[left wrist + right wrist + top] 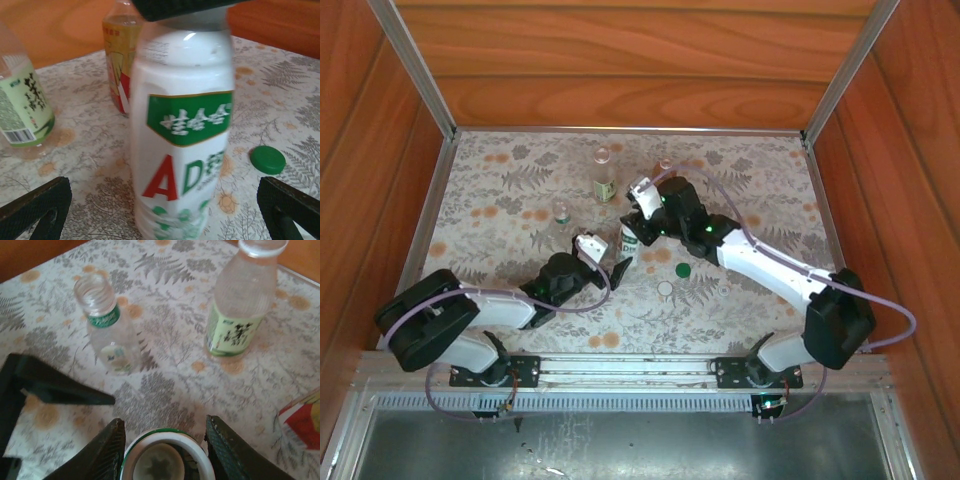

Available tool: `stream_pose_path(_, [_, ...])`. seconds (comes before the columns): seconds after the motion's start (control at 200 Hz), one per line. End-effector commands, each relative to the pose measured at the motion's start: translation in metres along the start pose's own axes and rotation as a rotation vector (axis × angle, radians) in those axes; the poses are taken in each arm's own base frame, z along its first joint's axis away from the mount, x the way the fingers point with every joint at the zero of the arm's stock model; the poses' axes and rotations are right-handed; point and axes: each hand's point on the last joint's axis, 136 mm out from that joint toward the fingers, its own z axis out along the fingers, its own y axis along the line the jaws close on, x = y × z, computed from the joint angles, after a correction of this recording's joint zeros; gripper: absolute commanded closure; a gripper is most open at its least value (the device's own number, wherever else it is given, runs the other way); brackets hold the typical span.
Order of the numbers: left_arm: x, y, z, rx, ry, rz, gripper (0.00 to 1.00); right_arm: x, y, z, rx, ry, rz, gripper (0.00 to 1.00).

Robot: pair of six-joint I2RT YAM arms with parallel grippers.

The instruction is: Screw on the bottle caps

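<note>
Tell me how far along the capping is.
Done: no cap visibly on. In hand: the right gripper grips the white bottle at its open mouth; the left gripper stands open around it. Left: green cap and white cap lie loose on the table; tiny bottle also open.

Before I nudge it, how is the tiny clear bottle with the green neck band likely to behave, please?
The tiny clear bottle looks empty and uncapped, so it is probably very light and easily knocked over. Its clear, plastic-looking wall may dent under a firm squeeze. Once tipped, its round body would likely roll.
</note>
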Motion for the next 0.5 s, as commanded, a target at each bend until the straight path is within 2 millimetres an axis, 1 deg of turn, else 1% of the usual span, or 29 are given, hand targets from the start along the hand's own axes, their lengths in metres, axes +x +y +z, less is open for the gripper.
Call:
stream_pose_path(0.0, [-0.017, -0.011, -0.002, 0.075, -0.111, 0.006, 0.01, 0.009, 0.014, -0.011, -0.006, 0.007, -0.025, 0.58])
stream_pose_path(0.115, [-0.019, -0.022, 0.005, 0.131, -0.124, 0.022, 0.01, 0.015, 0.022, -0.015, -0.012, 0.003, -0.009, 0.58])
stream_pose_path(0.2, [-0.021, -0.027, 0.007, 0.157, -0.145, 0.03, 0.02, 0.02, 0.022, -0.013, 0.015, 0.011, -0.001, 0.57])
stream_pose_path(0.365, [-0.021, -0.029, 0.012, 0.167, -0.18, 0.042, 0.06, 0.022, 0.027, -0.008, 0.012, 0.017, -0.004, 0.57])
stream_pose_path(0.495, [-0.017, -0.03, 0.018, 0.173, -0.171, 0.056, 0.09, 0.024, 0.028, -0.005, 0.014, 0.029, -0.01, 0.57])
